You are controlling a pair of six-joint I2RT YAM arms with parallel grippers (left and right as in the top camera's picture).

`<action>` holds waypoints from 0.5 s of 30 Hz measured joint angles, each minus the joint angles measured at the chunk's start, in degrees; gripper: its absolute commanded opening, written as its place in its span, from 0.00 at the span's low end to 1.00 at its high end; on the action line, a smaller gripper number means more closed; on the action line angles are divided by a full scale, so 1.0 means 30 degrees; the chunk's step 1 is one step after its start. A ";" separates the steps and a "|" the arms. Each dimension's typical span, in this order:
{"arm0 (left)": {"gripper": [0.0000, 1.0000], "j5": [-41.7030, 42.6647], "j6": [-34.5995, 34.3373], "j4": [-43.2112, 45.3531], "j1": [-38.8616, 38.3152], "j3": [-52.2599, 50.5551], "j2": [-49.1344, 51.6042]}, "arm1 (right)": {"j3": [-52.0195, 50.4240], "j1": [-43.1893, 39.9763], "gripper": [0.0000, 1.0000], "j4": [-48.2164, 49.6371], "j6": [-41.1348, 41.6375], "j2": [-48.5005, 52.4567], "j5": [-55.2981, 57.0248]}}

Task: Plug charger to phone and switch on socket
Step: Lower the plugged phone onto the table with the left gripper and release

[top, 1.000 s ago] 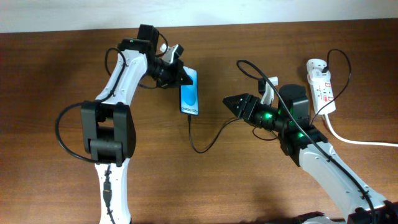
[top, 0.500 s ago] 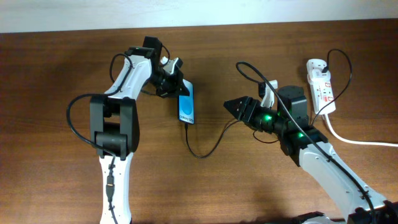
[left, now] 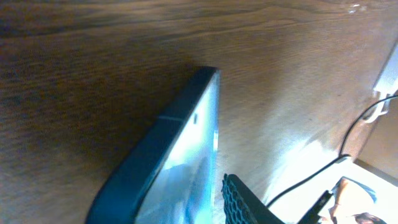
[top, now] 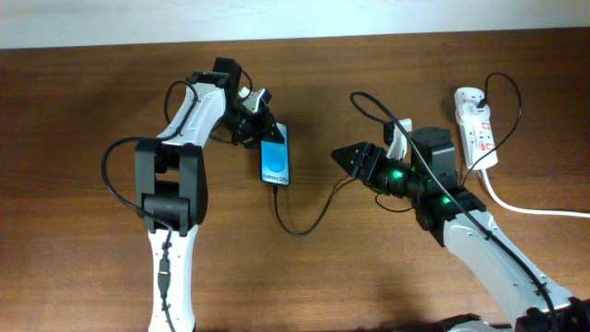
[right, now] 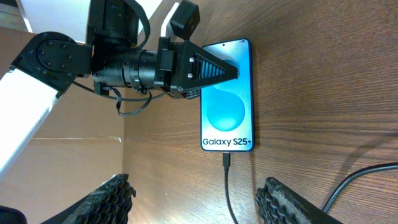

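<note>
The phone (top: 276, 164) lies mid-table, its blue screen up and reading "Galaxy S25+" in the right wrist view (right: 227, 118). The charger's thin black cable (top: 297, 229) curves from the phone's near end behind my right arm, towards the socket (top: 477, 127). Its plug tip (right: 227, 160) sits in the phone's port. My left gripper (top: 263, 132) is opening at the phone's far left edge (right: 233, 72). In the left wrist view, one finger (left: 245, 202) lies over the screen (left: 168, 155). My right gripper (top: 339, 155) is open and empty, to the right of the phone (right: 196, 202).
The socket's thick white cord (top: 525, 210) runs off the right edge. The socket lies near the table's far right, behind my right arm. A pale wall runs along the table's far edge.
My left gripper and the phone have moved together towards the near side, and the cable loop has shifted with them. The right arm has not moved.
</note>
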 measured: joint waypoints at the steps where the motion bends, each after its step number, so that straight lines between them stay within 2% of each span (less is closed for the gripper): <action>1: 0.39 -0.0022 0.0000 0.0000 0.0000 0.0000 0.0058 | 0.0000 0.0000 0.69 0.0000 0.0007 0.0000 0.0007; 4: 0.42 -0.0233 0.0000 -0.0073 0.0015 0.0058 0.0066 | 0.0000 0.0000 0.70 0.0000 0.0015 0.0000 0.0051; 6: 0.52 -0.0525 0.0000 -0.0240 0.0058 0.0204 0.0066 | 0.0000 0.0000 0.80 -0.0022 -0.0007 0.0000 0.0051; 7: 0.54 -0.0998 0.0022 -0.0532 0.0146 0.0423 0.0066 | 0.0000 0.0000 0.85 -0.0066 -0.0029 0.0000 0.0058; 10: 0.56 -0.2863 0.0015 -0.1494 0.0765 0.1151 0.0029 | 0.0000 0.0000 0.93 -0.0248 -0.0066 0.0000 0.0066; 13: 0.55 -0.5967 0.0015 -0.2149 0.1341 0.1894 0.0029 | 0.0000 0.0000 1.00 -0.0452 -0.0357 0.0000 0.0058; 15: 0.54 -0.7388 0.0029 -0.2310 0.1508 0.2120 0.0029 | 0.0000 -0.0044 0.98 -0.0561 -0.0576 0.0000 0.0058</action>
